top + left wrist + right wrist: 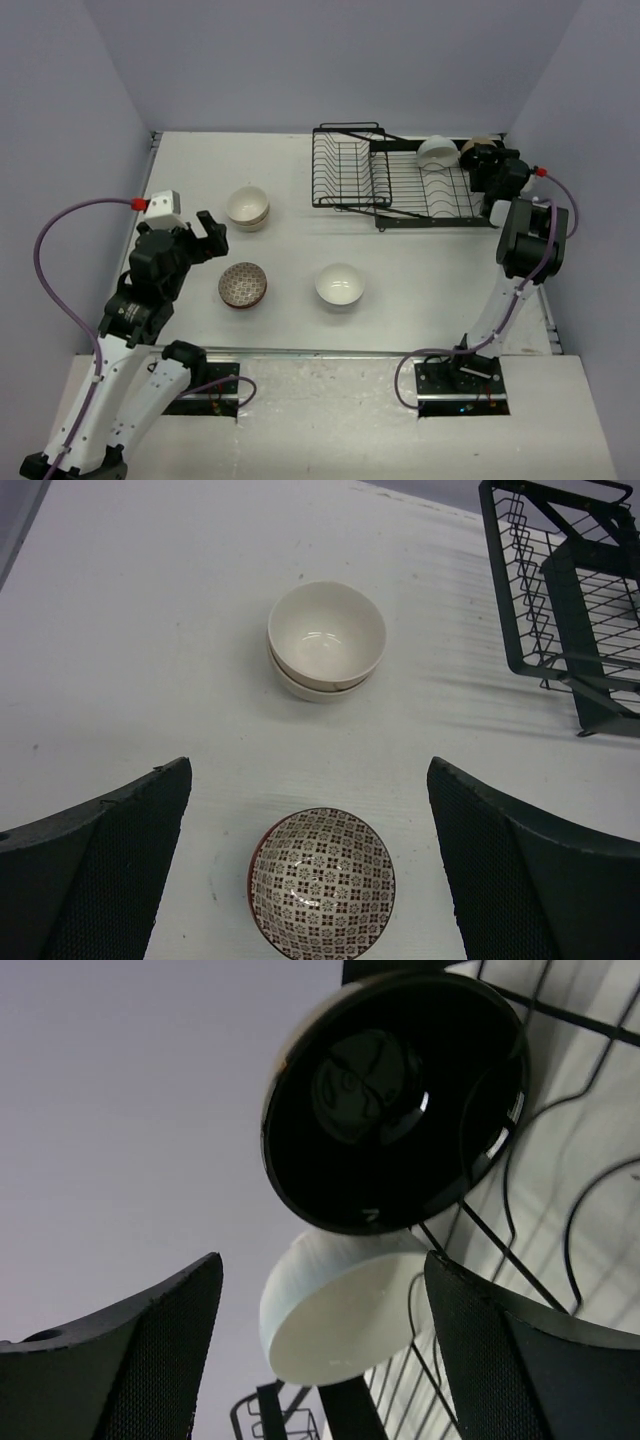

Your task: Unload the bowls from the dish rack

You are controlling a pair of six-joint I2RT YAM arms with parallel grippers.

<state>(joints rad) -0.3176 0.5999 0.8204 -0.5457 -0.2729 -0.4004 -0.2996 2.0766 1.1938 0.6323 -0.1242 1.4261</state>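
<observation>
My right tool (482, 162) is up at the far right end of the dish rack (400, 190), jaws apart with nothing between them. In the wrist view the white bowl (340, 1310) lies most squarely between the fingers (130, 1360), and the dark-inside bowl (395, 1100) stands on edge just in front of it, touching or nearly so. I judge the dark one to be the pick, though I can't be sure.

To do this well I want one finger inside the rim and one outside. I'd clamp only once the rim is well in, then lift straight up clear of the wires before swinging to the open tabletop (420, 270). The risks are snagging a wire or nudging the white bowl over.

My left tool (203, 236) hangs wide apart and empty over the near left, above the patterned bowl (243, 285).

By my count, two bowls are in the rack, both at its far right. Four are out on the tabletop: a stack of two cream bowls (247, 208), the patterned one, and a plain white bowl (340, 285). That makes six in sight, and one rack of two joined parts.
</observation>
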